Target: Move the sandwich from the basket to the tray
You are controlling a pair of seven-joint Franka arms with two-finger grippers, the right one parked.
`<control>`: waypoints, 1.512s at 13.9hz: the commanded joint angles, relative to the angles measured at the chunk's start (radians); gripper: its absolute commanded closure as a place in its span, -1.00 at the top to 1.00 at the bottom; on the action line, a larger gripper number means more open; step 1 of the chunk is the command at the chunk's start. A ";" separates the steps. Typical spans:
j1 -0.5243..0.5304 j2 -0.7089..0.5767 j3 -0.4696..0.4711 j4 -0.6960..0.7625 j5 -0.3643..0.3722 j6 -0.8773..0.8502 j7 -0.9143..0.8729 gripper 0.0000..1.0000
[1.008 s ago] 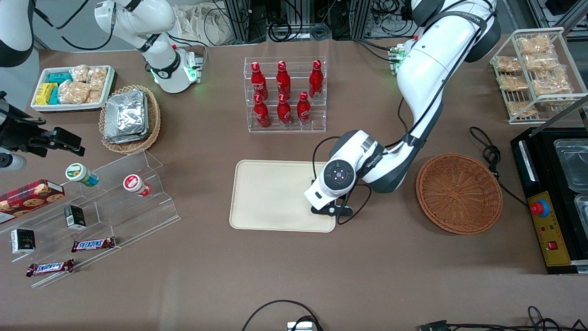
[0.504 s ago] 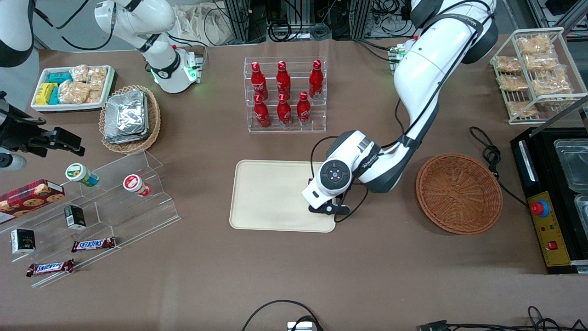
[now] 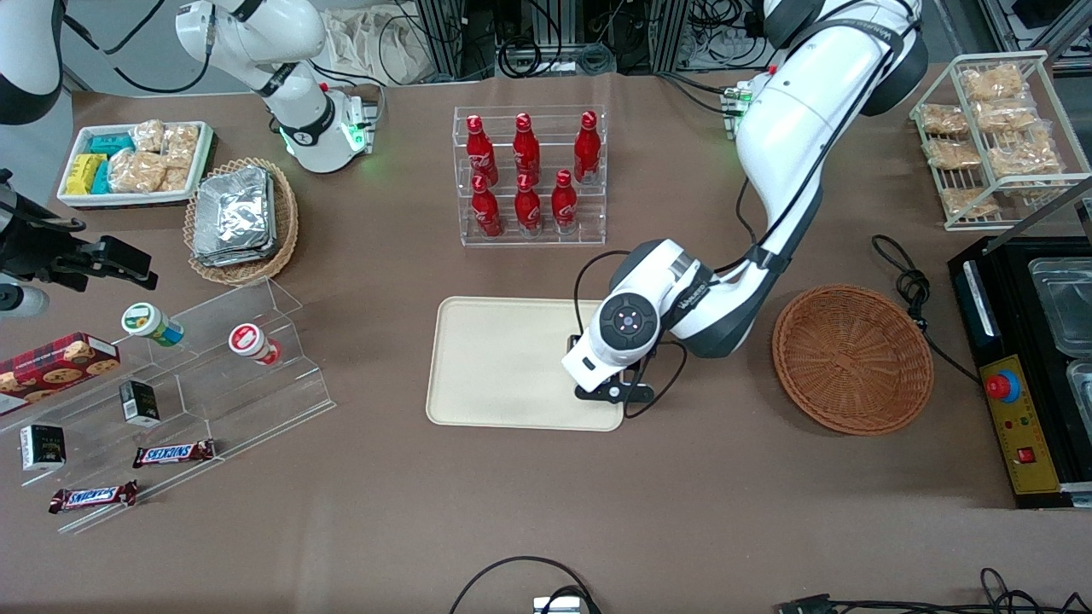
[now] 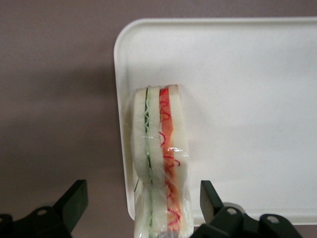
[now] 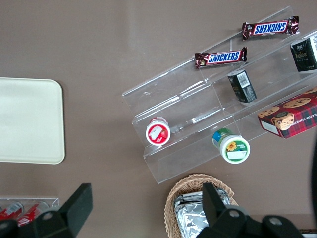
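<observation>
The sandwich [image 4: 158,148], a plastic-wrapped wedge with green and orange-red filling lines, stands on its edge on the cream tray [image 4: 237,99], close to the tray's rim by a rounded corner. My left gripper [image 4: 141,188] hangs over it, open, with both black fingers [image 4: 74,201] well clear of the wrap on either side. In the front view the gripper [image 3: 610,390] is over the tray [image 3: 503,358] at the corner nearest the reddish-brown basket [image 3: 853,358], and the wrist hides the sandwich. Nothing lies in the basket.
A clear rack of red bottles [image 3: 529,175] stands farther from the front camera than the tray. A black cable [image 3: 909,290] and a black machine [image 3: 1024,367] lie toward the working arm's end. Stepped acrylic shelves with snacks [image 3: 171,375] and a tan basket of foil packets [image 3: 239,217] are toward the parked arm's end.
The wrist shifted slightly toward the tray's middle and then back; it stays over the same tray corner. Tray and basket have not moved.
</observation>
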 commanded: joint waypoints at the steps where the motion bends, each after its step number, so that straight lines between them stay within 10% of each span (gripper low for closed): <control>1: 0.037 -0.093 0.000 -0.016 0.009 -0.105 -0.008 1.00; 9: 0.241 -0.520 -0.001 -0.373 0.054 -0.173 0.052 1.00; 21: 0.590 -0.613 0.002 -0.245 -0.021 -0.279 0.569 1.00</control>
